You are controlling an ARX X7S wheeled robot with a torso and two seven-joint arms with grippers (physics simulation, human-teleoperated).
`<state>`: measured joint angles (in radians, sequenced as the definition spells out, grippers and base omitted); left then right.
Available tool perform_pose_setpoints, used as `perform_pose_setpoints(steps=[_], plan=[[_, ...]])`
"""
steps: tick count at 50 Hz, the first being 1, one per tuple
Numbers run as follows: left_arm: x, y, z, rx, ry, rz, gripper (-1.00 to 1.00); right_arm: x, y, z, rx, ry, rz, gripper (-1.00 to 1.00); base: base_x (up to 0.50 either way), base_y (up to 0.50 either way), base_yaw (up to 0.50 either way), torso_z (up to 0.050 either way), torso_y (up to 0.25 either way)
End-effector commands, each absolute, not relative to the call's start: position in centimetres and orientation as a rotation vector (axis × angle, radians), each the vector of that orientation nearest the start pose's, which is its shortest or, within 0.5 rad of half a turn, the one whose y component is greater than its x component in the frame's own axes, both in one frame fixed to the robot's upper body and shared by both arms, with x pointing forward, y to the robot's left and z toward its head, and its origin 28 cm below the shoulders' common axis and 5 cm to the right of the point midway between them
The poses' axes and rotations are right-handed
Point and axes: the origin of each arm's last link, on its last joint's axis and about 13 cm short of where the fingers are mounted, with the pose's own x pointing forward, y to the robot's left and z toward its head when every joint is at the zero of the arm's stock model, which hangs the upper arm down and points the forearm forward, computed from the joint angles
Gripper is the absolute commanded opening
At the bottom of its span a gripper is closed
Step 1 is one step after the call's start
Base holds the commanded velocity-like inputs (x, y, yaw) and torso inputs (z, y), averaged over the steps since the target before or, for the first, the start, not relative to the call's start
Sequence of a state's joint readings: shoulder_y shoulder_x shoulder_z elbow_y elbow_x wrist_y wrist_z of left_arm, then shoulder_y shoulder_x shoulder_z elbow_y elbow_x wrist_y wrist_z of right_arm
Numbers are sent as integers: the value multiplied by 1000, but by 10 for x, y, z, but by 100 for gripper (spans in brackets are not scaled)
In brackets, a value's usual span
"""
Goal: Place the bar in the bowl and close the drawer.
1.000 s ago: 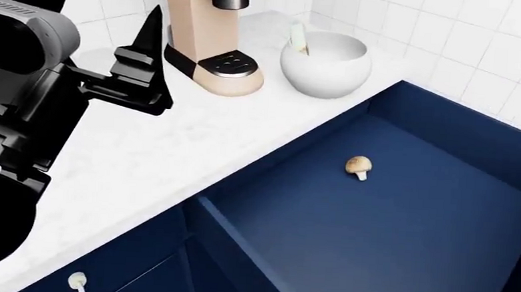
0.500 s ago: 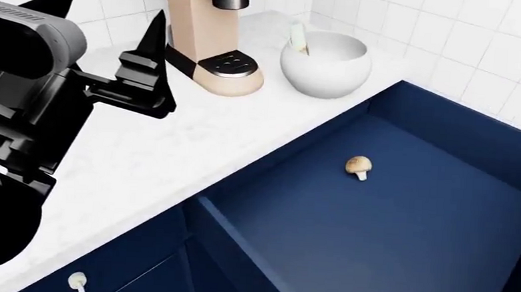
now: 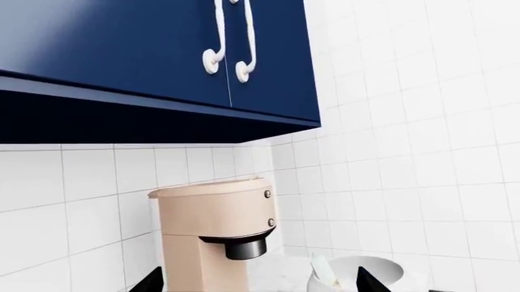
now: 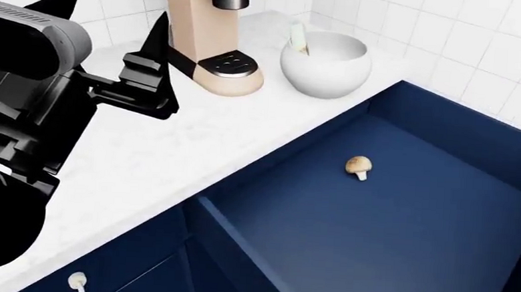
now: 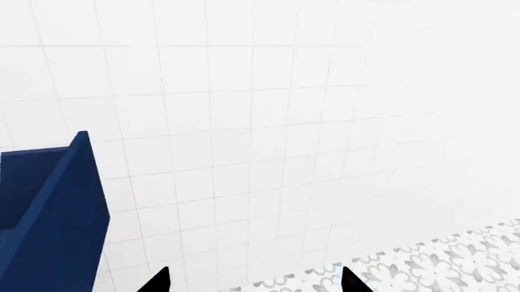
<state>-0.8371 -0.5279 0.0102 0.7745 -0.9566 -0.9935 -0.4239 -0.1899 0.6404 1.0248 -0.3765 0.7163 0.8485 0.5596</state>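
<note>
Slightly nearer the beige coffee maker now, the black left gripper hangs empty, fingers apart. Its upper finger could knock the machine. The slim mint-green wrapped bar already leans inside the glossy white bowl.

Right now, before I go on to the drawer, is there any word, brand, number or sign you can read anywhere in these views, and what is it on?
None can be read.
The bar, standing in the bowl: wrapper marks too small to read.
The coffee maker: no label shows; the dots on its tray are holes or buttons, not text.
The drawer, wall tiles and upper cupboard doors: plain, no writing.
</note>
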Motion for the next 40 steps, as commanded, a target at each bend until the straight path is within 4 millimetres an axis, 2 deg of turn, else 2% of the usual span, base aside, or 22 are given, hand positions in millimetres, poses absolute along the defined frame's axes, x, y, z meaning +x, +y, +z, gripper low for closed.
perform_pose_setpoints(steps=[1,13,18,32,40], plan=[[223,234,283,80,-434,-232,100,114,-339,120,55,200,-1118,100,0,0,0,0,0],[224,234,283,78,-434,-231,100,123,-336,88,88,260,-1106,100,0,0,0,0,0],[224,233,282,78,-433,-234,100,133,-331,81,105,268,-1088,100,0,0,0,0,0],[223,236,283,76,-431,-225,100,176,-318,49,127,316,-1005,100,0,0,0,0,0],[223,235,285,78,-433,-228,100,200,-304,45,134,323,-950,100,0,0,0,0,0]])
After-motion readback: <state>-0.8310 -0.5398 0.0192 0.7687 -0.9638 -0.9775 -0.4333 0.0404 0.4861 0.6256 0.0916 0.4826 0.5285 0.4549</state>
